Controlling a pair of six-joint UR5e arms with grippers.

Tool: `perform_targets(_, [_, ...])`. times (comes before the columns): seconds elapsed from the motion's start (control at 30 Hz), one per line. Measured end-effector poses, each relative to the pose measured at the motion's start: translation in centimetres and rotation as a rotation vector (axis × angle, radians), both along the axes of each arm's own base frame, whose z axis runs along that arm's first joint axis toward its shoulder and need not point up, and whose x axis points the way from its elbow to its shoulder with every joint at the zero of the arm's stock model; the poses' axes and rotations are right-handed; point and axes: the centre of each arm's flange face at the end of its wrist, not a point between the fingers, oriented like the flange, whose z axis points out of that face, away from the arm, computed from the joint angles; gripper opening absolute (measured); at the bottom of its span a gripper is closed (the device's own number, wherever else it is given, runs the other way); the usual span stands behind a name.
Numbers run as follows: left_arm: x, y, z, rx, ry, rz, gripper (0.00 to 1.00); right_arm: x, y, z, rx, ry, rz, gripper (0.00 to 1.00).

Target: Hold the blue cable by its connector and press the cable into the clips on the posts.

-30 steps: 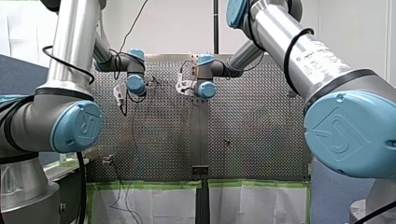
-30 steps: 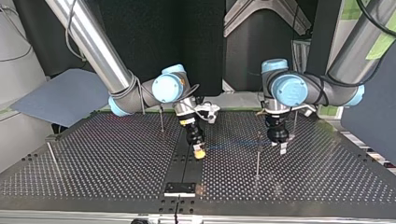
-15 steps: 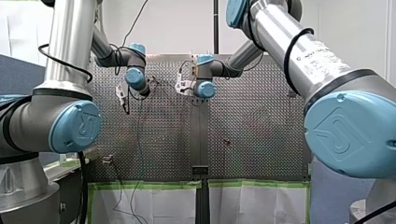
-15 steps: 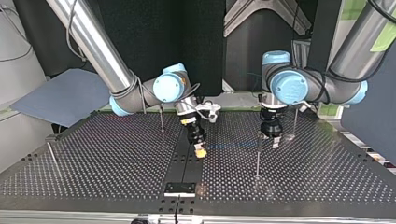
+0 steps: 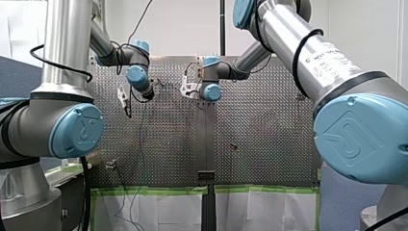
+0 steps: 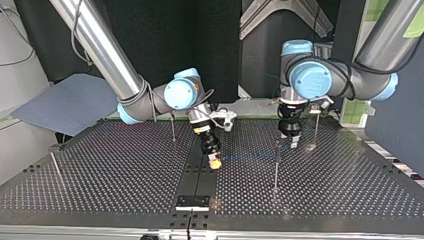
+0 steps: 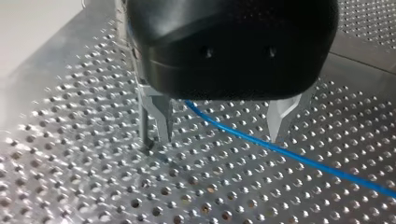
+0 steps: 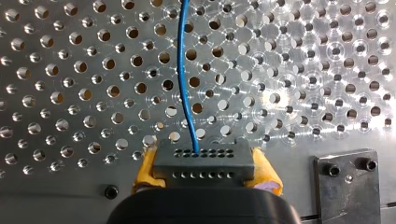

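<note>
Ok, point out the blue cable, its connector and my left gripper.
blue cable (image 8: 180, 70), right wrist view, mid-length.
connector (image 8: 204, 162), right wrist view, its dark face.
left gripper (image 7: 215, 137), left wrist view, between its fingertips.

Bright and even in the front view, with pale walls behind and long white highlights down the silver tube of my right arm (image 5: 308, 53). Much dimmer in the top view, against a black backdrop, with only a soft sheen across the perforated table (image 6: 125, 170). Hard sparkle off the hole rims in both wrist views, strongest to one side of the blue cable (image 8: 180, 70). Deep shade under the black body of my left gripper (image 7: 218, 135).
</note>
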Motion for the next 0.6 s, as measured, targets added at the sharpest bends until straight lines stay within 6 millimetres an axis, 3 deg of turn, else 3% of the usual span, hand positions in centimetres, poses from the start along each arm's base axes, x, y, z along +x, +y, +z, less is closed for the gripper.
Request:
perform_targets(0.3, [-2.1, -0.4, 1.9, -0.002, -0.019, -0.015, 1.00, 0.0, 0.0, 0.0, 0.000, 0.000, -0.001, 0.00])
perform_targets(0.6, [-4.9, -0.8, 5.0, 0.018, -0.041, -0.038, 1.00, 0.0, 0.0, 0.0, 0.001, -0.001, -0.003, 0.00])
